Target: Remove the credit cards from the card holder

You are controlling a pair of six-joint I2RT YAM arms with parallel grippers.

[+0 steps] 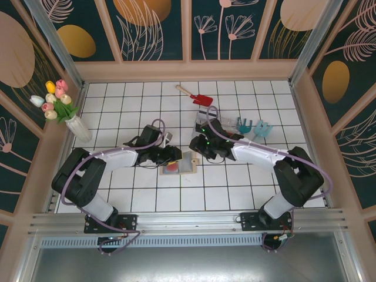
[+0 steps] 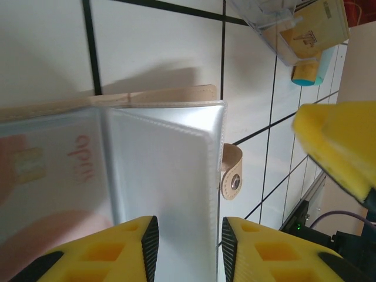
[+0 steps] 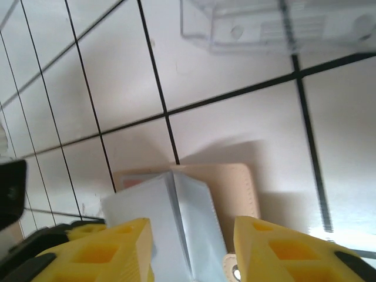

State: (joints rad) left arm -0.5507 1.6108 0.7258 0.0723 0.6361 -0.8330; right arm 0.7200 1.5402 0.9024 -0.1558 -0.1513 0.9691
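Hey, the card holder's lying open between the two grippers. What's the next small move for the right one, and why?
Probably ease the right gripper down toward the red card, keeping its jaws open. The card holder lies open beneath it, the card sits inside a clear pocket, the left gripper is at the sleeve's edge, and the right gripper holds nothing.

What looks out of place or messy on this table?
Nothing is spilled or broken. The one untidy thing is the card holder: it lies splayed open, and its clear sleeve pages stand up in a ridge instead of lying flat.
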